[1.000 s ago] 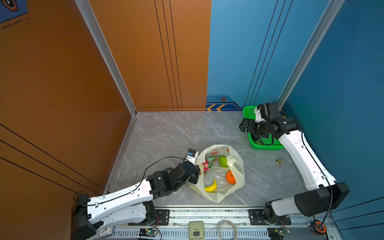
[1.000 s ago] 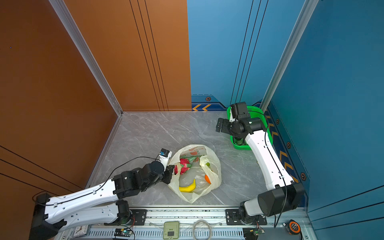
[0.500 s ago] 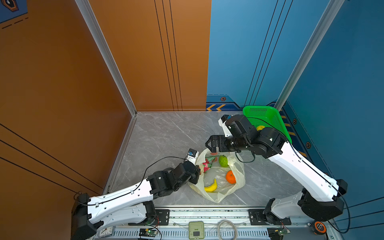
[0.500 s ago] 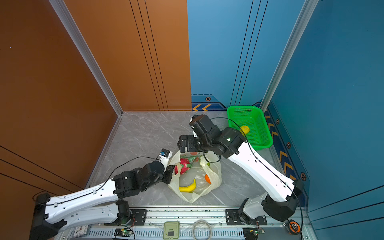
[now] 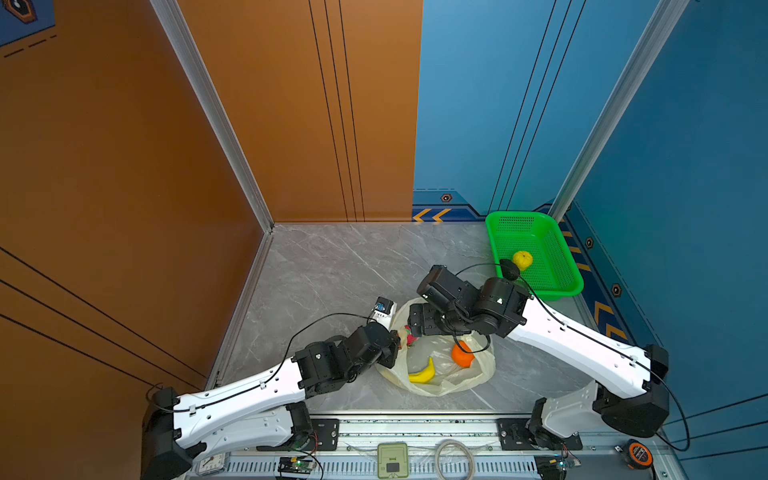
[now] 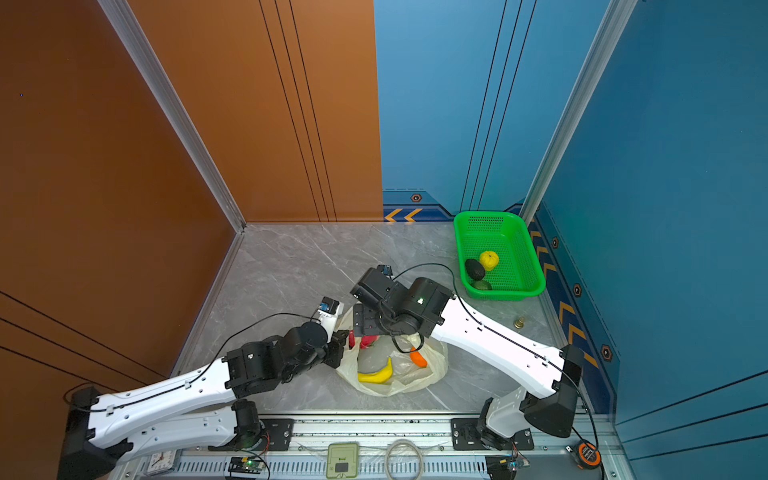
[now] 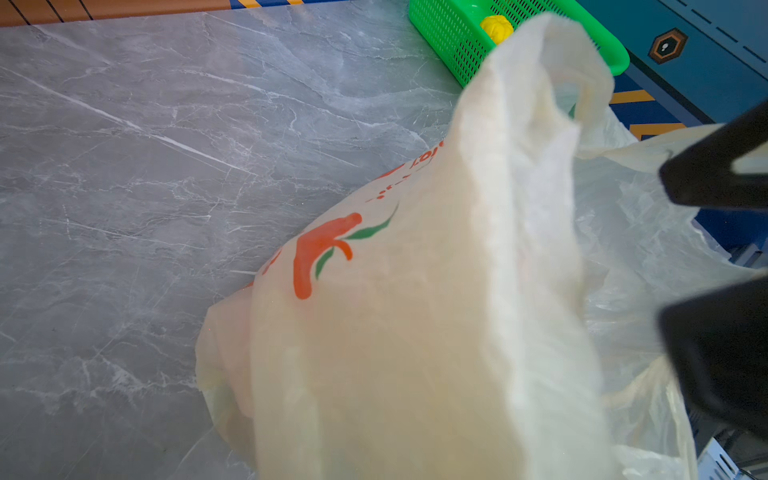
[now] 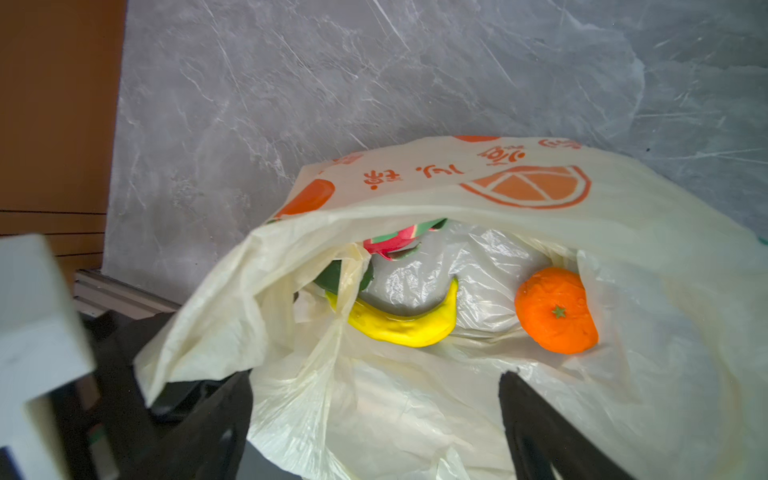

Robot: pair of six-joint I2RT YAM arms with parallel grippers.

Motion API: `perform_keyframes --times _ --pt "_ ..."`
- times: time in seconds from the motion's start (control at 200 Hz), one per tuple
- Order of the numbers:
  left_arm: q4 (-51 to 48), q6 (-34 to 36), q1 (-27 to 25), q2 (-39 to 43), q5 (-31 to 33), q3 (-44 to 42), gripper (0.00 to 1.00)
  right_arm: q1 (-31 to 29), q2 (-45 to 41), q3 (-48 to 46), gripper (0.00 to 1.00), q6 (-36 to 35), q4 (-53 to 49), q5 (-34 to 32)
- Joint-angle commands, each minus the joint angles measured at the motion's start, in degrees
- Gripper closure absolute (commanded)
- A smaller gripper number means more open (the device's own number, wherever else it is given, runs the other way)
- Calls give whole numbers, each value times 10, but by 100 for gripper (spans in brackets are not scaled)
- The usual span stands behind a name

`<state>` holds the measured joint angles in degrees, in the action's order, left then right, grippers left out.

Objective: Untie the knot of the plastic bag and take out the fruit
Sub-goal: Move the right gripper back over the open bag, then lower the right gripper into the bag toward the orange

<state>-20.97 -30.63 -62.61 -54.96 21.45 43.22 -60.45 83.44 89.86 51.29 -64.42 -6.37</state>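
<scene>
While over the open plastic bag [image 8: 415, 199], right claw [image 8: 376, 384] agape.

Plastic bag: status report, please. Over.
Left end effector shut on plastic bag rim. Right end effector open over its mouth. Banana, orange inside; bag fold overhangs dragon fruit.

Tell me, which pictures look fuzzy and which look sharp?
Left wrist view: the bag sits so close it looks soft and washed out, while the floor is crisp. Right wrist view: the orange and banana are sharp, with glare on the bag's crinkles. Both top views: sharp and evenly lit.
</scene>
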Motion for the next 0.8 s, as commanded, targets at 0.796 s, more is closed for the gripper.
perform_keyframes --times 0.796 --pt "-14 13 9 13 3 28 100 -117 38 -88 8 -133 -41 -19"
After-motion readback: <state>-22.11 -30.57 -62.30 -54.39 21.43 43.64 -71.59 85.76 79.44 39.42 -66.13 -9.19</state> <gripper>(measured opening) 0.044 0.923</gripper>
